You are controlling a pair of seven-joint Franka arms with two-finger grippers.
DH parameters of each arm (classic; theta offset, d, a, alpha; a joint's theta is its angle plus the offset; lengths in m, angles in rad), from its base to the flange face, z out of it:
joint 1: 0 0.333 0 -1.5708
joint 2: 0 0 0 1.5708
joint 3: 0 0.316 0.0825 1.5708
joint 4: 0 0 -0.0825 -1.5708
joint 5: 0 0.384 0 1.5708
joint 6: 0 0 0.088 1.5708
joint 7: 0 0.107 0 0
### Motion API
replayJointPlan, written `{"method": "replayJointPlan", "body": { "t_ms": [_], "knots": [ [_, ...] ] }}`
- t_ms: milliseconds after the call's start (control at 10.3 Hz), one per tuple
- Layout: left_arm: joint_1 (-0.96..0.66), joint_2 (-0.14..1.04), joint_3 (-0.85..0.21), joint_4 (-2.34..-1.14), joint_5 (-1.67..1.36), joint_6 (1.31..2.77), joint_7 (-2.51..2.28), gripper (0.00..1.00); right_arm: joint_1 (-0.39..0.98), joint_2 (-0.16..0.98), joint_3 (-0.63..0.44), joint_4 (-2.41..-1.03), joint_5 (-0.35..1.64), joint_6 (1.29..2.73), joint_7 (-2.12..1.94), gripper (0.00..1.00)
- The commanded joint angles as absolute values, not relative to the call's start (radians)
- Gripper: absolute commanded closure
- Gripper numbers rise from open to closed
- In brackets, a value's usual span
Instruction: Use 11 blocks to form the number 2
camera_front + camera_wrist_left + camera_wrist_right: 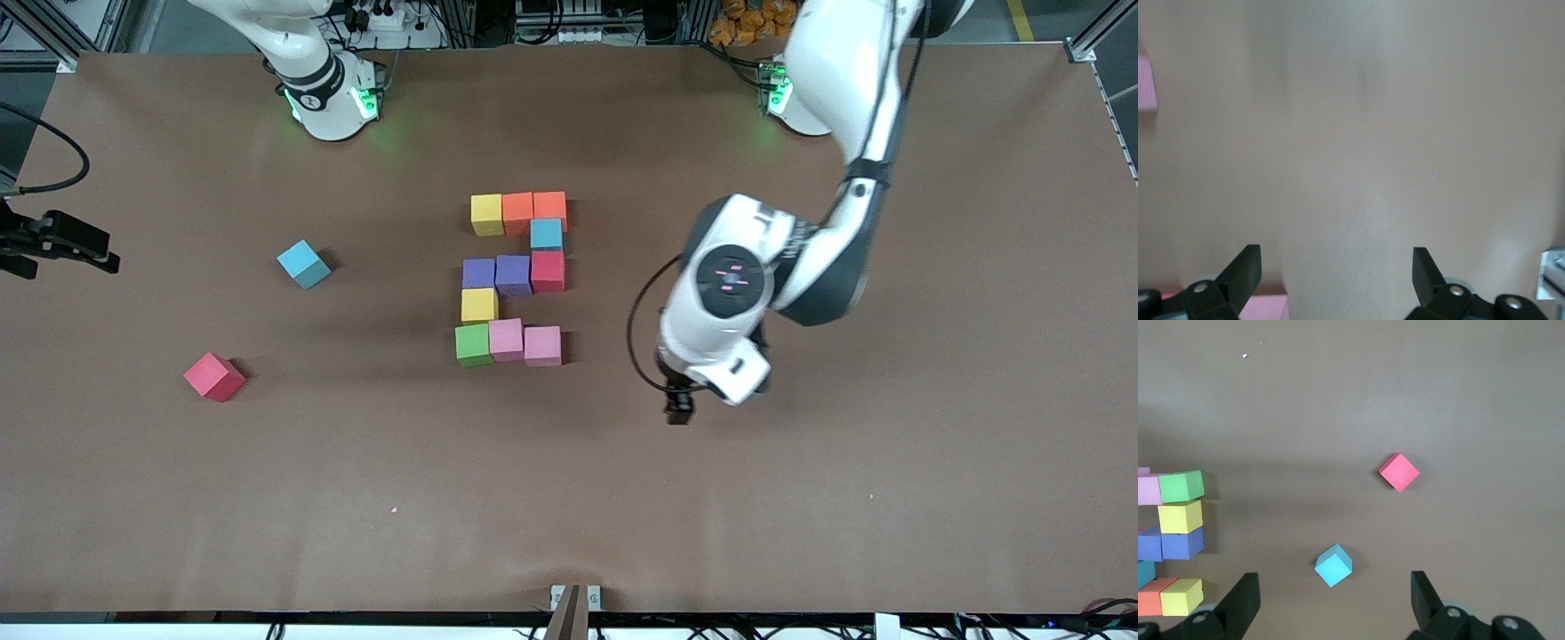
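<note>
Eleven matte foam cubes sit touching in the middle of the brown worktop, forming a blocky number 2: yellow, orange, orange in the row nearest the robots' bases, then light blue, then purple, purple, red, then yellow, then green, pink, pink. Two loose cubes, a light blue block and a red block, lie tilted toward the right arm's end. The left gripper hovers over bare worktop beside the digit, jaws released and empty; the right gripper waits high over that end, jaws likewise spread.
</note>
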State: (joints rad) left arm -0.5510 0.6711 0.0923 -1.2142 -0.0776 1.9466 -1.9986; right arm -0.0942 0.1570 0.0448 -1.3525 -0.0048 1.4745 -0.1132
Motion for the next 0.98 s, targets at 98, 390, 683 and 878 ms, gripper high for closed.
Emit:
{"method": "replayJointPlan", "body": {
  "t_ms": [98, 390, 683, 878],
  "knots": [
    [-0.464, 0.465, 0.084, -1.405, -0.084, 1.907, -1.788, 0.00, -0.098, 0.144, 0.049, -1.351, -0.011, 1.462, -0.123, 0.00],
    [-0.370, 0.335, 0.081, -1.523, -0.083, 1.885, -1.581, 0.00, -0.100, 0.144, 0.048, -1.350, -0.012, 1.468, -0.123, 0.00],
    [-0.302, 0.221, 0.081, -1.648, -0.084, 1.875, -1.387, 0.00, -0.098, 0.147, 0.049, -1.350, -0.008, 1.476, -0.120, 0.00],
    [-0.266, 0.138, 0.081, -1.745, -0.083, 1.875, -1.269, 0.00, -0.098, 0.147, 0.049, -1.348, -0.005, 1.488, -0.120, 0.00]
  ]
}}
